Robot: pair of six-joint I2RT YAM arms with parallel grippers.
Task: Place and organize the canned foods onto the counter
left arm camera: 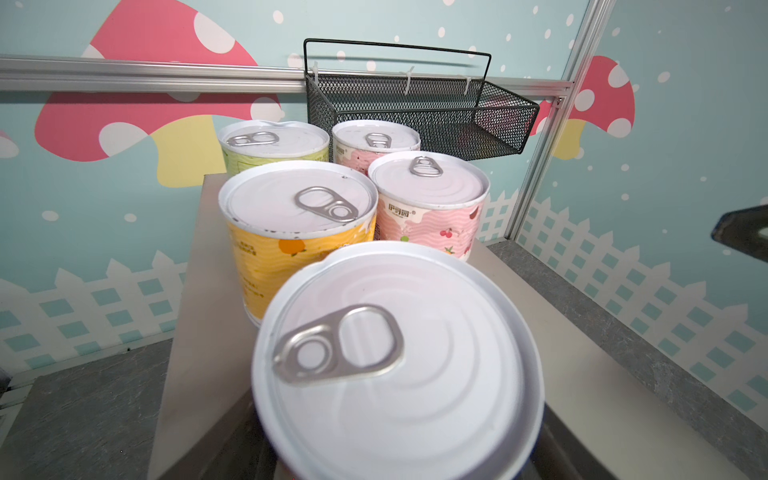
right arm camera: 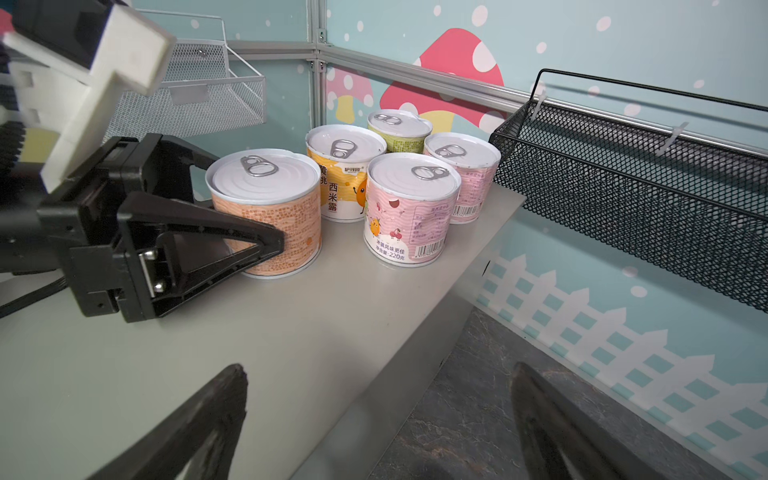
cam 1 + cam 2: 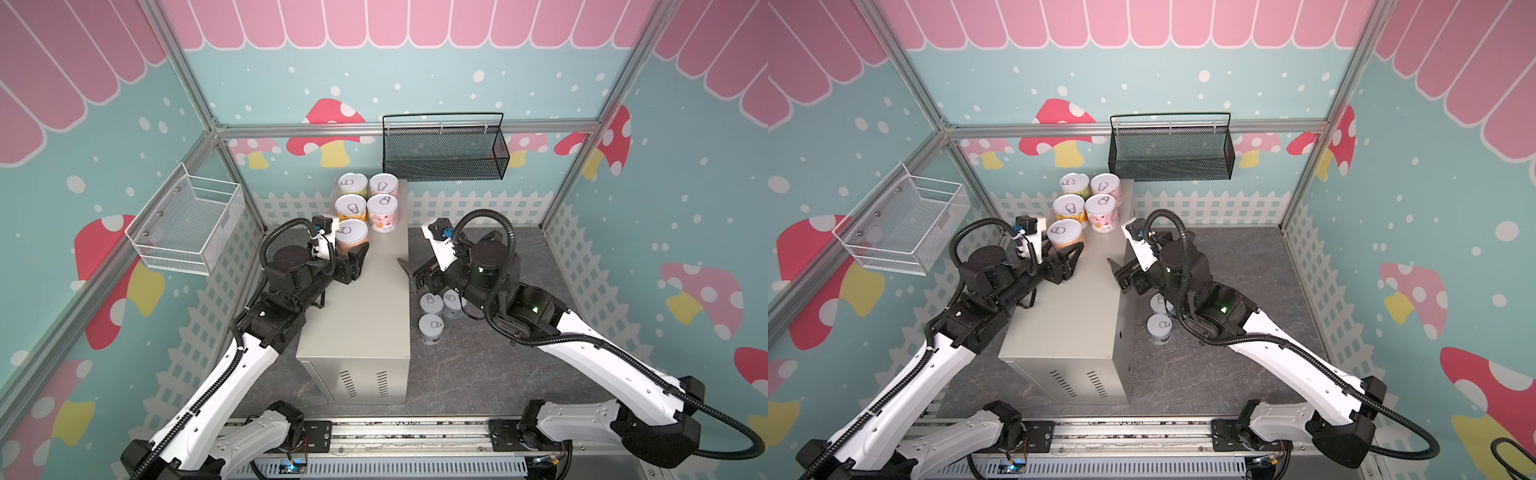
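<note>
Five canned foods stand at the far end of the counter: a green can, two pink cans, a yellow can and, nearest, an orange can. My left gripper is shut on the orange can, which rests upright on the counter top; one of its fingers presses the can's side. Its lid takes up the lower middle of the left wrist view. My right gripper hangs open and empty over the counter's right edge. Three light blue cans stand on the floor beside the counter, partly under the right arm.
A black mesh basket hangs on the back wall just above and right of the can group. A white wire basket is mounted on the left wall. Dark stone floor surrounds the counter. The near half of the counter top is bare.
</note>
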